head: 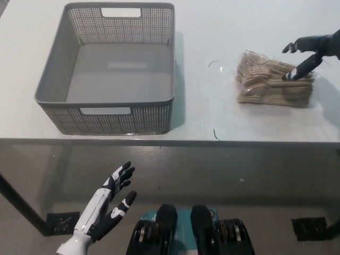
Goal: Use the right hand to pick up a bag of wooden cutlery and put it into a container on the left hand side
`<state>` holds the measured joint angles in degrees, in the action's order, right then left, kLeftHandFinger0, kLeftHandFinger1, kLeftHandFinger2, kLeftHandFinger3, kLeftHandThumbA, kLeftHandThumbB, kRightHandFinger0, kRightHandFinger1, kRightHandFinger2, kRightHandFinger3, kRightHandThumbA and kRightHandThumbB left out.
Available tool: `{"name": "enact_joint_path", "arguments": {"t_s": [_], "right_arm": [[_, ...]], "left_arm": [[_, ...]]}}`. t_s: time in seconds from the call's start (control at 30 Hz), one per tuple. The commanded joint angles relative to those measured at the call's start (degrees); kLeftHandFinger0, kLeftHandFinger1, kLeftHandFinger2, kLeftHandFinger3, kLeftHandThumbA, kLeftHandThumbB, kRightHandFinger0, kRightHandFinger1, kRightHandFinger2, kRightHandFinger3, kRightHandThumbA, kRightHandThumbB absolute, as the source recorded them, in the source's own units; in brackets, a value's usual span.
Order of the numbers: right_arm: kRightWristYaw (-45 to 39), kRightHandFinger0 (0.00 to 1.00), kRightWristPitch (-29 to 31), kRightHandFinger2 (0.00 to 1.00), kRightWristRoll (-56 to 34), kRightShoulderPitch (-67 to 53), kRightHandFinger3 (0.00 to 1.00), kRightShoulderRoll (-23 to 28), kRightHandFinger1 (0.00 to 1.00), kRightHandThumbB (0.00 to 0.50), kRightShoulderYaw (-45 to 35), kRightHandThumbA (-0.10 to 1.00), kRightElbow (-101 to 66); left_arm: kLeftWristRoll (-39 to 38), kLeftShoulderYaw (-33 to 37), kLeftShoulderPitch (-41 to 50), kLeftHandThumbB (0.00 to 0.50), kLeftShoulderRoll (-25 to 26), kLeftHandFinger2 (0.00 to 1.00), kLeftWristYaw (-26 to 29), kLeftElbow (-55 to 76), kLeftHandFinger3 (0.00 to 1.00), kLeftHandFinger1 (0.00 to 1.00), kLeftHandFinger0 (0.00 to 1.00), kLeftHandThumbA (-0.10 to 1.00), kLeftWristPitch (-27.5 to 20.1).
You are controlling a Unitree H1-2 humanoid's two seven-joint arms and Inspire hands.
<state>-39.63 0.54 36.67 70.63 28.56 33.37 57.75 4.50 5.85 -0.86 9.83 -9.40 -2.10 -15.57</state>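
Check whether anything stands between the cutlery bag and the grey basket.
Nothing visible does: only table lies between the bag of wooden cutlery and the basket, whose wall it must clear. The open right hand is at the bag; the left hand rests below.

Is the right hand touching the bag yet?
Cannot tell. In the head view a finger of the right hand overlaps the bag at its right end, but looking down from above hides any gap.

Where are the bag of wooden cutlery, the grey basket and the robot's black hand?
bag of wooden cutlery (271,85), head view, middle of the bag.
grey basket (143,119), head view, its near wall.
right hand (312,50), head view, middle of the black hand.
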Motion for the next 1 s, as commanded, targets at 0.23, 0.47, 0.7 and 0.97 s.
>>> {"name": "enact_joint_path", "arguments": {"t_s": [0.23,0.47,0.7,0.97], "right_arm": [[3.2,1.00,3.4,1.00,1.6,5.5,1.00,-1.6,1.00,0.500,0.5,0.69,3.8],[3.8,1.00,3.2,1.00,2.3,5.4,1.00,-2.7,1.00,0.500,1.4,0.65,6.2],[6.9,1.00,5.1,1.00,3.1,3.1,1.00,-4.4,1.00,0.500,3.1,0.65,11.4],[9.8,1.00,4.8,1.00,2.2,1.0,1.00,-5.5,1.00,0.500,2.5,0.60,15.4]], "left_arm": [[-0.4,-0.2,-0.9,0.150,0.7,1.00,-0.4,1.5,1.00,1.00,1.00,0.80,-0.5],[-0.6,-0.3,-0.9,0.158,0.5,1.00,-0.5,1.3,1.00,1.00,1.00,0.80,-1.0],[-0.6,-0.3,-0.9,0.160,0.7,1.00,-0.7,1.7,1.00,1.00,1.00,0.81,-0.8],[-0.7,-0.2,-2.1,0.173,0.9,1.00,-1.4,1.9,1.00,1.00,1.00,0.80,0.0]]}}
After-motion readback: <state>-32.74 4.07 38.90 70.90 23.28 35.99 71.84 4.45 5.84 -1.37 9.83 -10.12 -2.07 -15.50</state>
